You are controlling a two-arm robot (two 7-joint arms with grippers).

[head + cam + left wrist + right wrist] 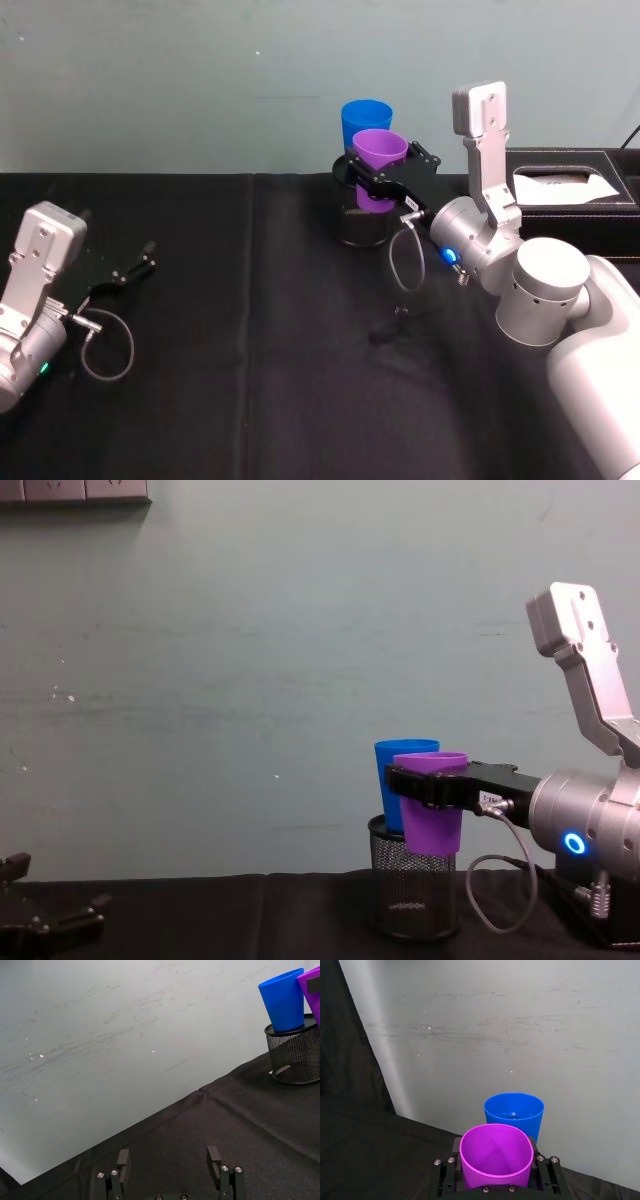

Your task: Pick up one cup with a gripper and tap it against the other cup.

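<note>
Purple cup (378, 158) clamped in right tool (388, 182), beside blue cup (364, 120) upright on mesh holder (412, 892); left tool (171, 1164) open, empty.

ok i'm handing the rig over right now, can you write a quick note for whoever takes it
Right gripper: shut on the purple cup, held upright in the air at the wire-mesh pen holder.
Left gripper: open, parked low over the black cloth on the robot's left.
Blue cup: upright, standing on the pen holder, just behind the purple cup.
Done: purple cup picked up and brought next to the blue one.
Left: contact is unclear from these views; tap the cups if not yet touched.
</note>
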